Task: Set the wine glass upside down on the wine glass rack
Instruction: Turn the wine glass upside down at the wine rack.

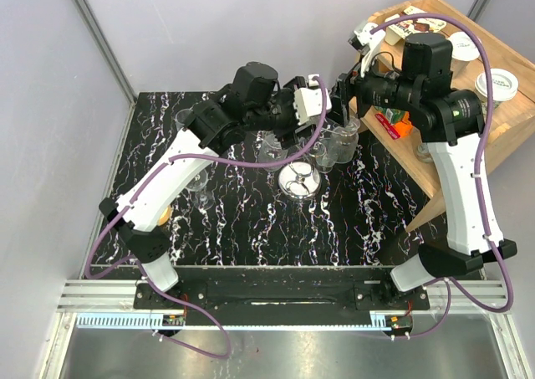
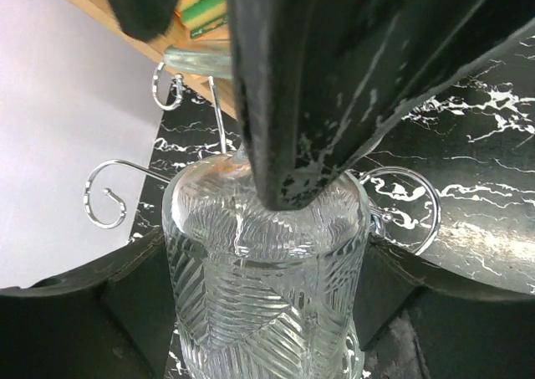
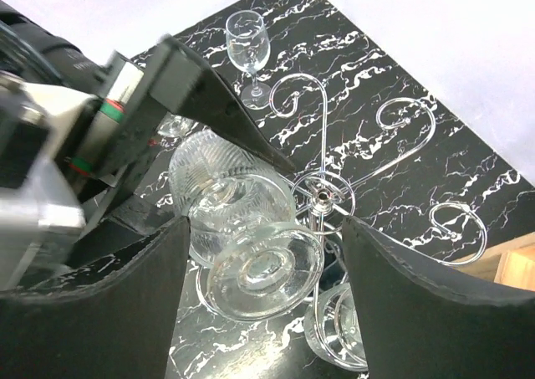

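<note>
The wine glass is a ribbed cut-glass goblet. My left gripper is shut on its bowl, one finger pressing each side. In the right wrist view the wine glass's round foot faces the camera, the bowl behind it, tilted. My right gripper stands open around the foot with a gap on both sides. The chrome wine glass rack spreads its curled arms just beside the foot. From above, both grippers, left and right, meet over the rack's disc base. Whether the stem rests on a rack arm I cannot tell.
Another glass hangs low by the rack post. A plain stemmed glass stands on the black marble table beyond the rack, and more glasses stand at the left. A wooden side table with containers is at the right.
</note>
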You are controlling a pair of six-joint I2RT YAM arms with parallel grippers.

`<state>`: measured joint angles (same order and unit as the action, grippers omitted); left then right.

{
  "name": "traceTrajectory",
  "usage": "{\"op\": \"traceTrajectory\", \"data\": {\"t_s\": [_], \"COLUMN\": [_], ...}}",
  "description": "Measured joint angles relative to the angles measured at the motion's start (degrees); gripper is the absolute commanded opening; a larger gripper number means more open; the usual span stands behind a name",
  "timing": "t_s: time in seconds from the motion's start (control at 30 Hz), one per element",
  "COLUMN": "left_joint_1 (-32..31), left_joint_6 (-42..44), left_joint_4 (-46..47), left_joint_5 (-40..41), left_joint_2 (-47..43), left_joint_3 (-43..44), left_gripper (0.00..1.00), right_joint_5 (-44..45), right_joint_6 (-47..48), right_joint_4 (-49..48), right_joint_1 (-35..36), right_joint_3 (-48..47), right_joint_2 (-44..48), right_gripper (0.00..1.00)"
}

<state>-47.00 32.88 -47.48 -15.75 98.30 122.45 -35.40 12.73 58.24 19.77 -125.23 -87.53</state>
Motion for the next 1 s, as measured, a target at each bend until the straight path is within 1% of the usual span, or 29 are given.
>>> {"op": "traceTrajectory", "data": {"t_s": [0.1,0.4,0.53,0.7,0.83,1.0], "left_joint_1": [0.00,0.42,1.57,6.03,11.74,18.86], "left_joint_6": [-0.09,-0.28,-0.96,-3.32,-7.13,-11.93], "left_joint_4": [-1.11,-1.55,-1.55,1.53,4.57,10.69], "left_joint_5": [-0.55,-1.03,-1.62,-3.61,-7.04,-11.43], "left_joint_2": [0.00,-0.11,-1.33,-5.75,-9.90,-14.40], "left_joint_3": [-0.76,-0.81,-1.29,-5.84,-9.53,-14.36], "left_gripper": [0.00,0.00,0.00,0.00,0.00,0.00], "right_joint_5": [0.09,2.05,3.65,5.42,7.76,9.27], "right_joint_6": [-0.02,-0.07,-0.09,-0.55,-0.61,-0.61], "right_joint_4": [-0.63,-1.46,-1.77,-2.67,-2.84,-3.08], "right_joint_1": [0.00,0.02,0.04,0.20,0.22,0.22], "right_joint_3": [0.00,0.00,0.00,-0.44,-1.53,-1.75], "right_joint_2": [0.66,1.27,1.42,2.08,2.71,3.28], "right_gripper": [0.84,0.84,0.84,0.84,0.84,0.84]}}
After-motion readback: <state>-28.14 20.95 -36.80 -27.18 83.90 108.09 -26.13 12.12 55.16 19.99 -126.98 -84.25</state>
